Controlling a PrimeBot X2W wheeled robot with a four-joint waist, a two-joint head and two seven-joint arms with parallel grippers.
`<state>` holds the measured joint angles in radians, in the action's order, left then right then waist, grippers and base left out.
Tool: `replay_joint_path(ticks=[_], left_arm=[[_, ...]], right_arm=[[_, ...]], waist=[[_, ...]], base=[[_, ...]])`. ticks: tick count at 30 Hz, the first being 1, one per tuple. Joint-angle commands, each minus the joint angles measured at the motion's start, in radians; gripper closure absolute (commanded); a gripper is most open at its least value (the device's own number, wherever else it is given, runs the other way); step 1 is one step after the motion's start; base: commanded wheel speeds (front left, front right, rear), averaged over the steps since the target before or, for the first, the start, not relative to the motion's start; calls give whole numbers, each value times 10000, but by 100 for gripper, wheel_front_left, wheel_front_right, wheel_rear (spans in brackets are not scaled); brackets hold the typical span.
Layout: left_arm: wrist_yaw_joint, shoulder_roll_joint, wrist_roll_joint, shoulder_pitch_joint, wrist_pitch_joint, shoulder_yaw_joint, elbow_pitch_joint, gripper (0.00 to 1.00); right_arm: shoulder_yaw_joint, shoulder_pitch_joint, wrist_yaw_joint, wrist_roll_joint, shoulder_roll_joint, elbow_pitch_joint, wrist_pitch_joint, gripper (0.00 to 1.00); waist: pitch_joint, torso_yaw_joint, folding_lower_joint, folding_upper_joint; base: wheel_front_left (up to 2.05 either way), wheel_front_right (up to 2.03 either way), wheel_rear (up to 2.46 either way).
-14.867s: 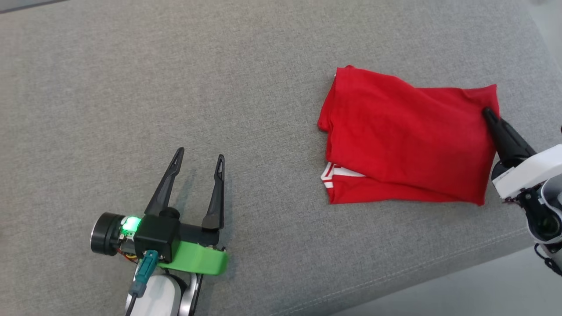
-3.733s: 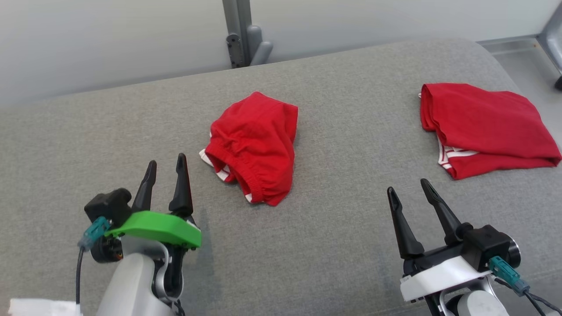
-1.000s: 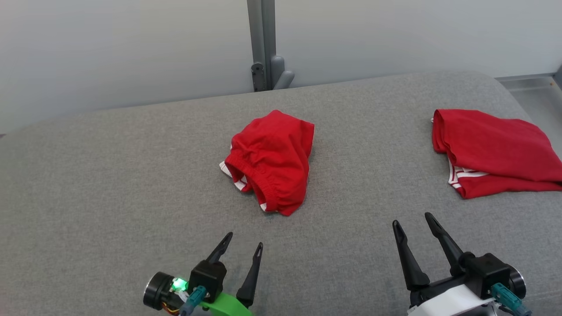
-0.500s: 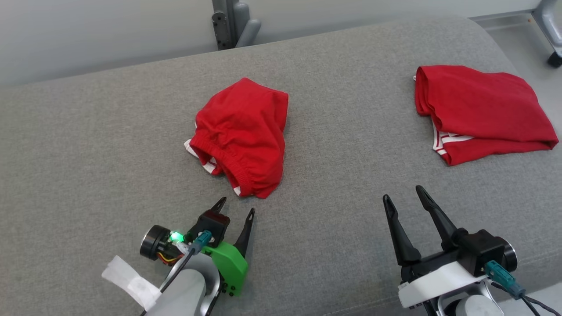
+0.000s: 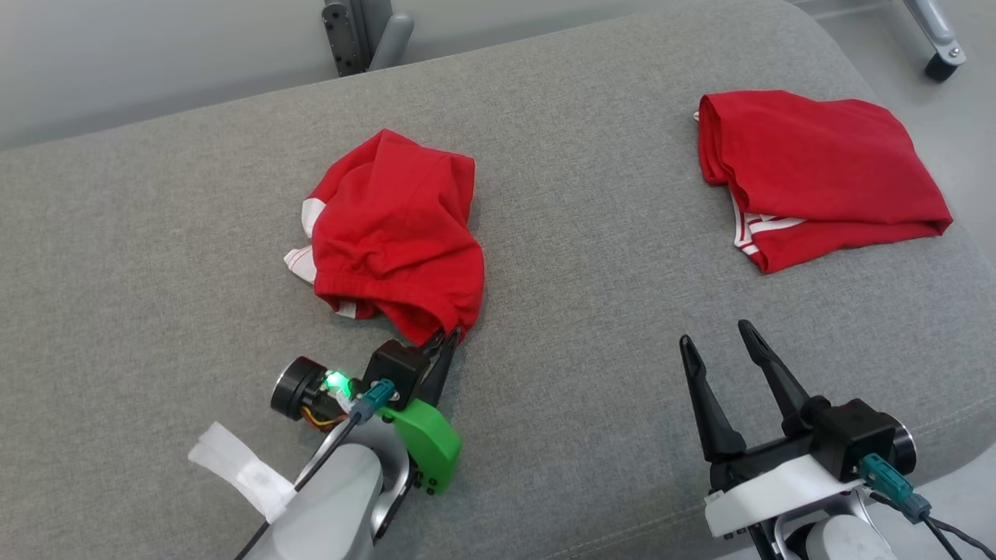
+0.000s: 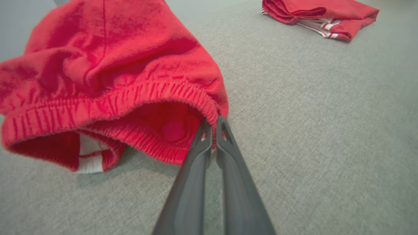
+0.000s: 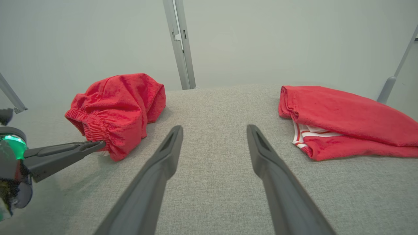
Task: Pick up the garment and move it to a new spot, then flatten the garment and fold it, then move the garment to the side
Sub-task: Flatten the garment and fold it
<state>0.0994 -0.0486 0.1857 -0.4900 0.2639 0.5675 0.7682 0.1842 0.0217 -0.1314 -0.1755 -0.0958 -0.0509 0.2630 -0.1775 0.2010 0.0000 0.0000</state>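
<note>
Now, left tool [image 5: 447,336]: fingers pressed together, clamped on the elastic waistband of the crumpled garment [image 5: 393,233].
Grip spot: edge of the band, at the corner nearest the robot; band gathered and ribbed around the tips in the left wrist view.
Crumpled garment: red, bunched in a heap near the middle of the grey cushion [image 5: 583,272]; white trim peeking out on its left and underneath.
Right tool [image 5: 713,333]: fingers spread well apart, holding nothing, low over bare cushion near the front edge.
Folded garment [image 5: 817,175]: red with white stripes at one edge, lying flat toward the cushion's far right, well apart from both tools.
Background: grey metal post [image 5: 366,31] behind the cushion, pale wall beyond.
</note>
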Motion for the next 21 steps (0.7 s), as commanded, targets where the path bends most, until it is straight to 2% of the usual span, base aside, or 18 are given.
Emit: replay_joint_path(ticks=[1,4,9,12,17,19,21], left_arm=[[72,-36,103,-232,-1,38,-148,100],[206,-39,661,-454,-1,175,-701,100],[308,-38,2384,-1469,-173,525,-1197,100],[320,-27,3524,-2347,-699,731,-1538,100],[319,-44,4902,-3919,-1755,241,-1907,100],[127,-40,5095,-4460,-2196,43,-2003,100],[-276,-61,5166,-4832,-2790,-42,-2032,100]], right_arm=[[0,34,15,-11,18,-31,27,0],[41,-6,15,-42,45,-59,27,0],[95,-198,15,-83,106,-158,27,0],[59,-315,15,-114,150,-179,27,0],[19,-554,15,-172,207,-230,27,0],[-24,-620,15,-178,227,-214,27,0],[-64,-690,15,-163,245,-189,27,0]], waist=[[92,22,0,0],[295,68,0,0],[803,224,0,0],[1154,396,0,0],[1646,653,0,0],[1761,735,0,0],[1847,784,0,0]], base=[[0,0,0],[0,0,0],[0,0,0],[0,0,0],[0,0,0],[0,0,0],[0,0,0]])
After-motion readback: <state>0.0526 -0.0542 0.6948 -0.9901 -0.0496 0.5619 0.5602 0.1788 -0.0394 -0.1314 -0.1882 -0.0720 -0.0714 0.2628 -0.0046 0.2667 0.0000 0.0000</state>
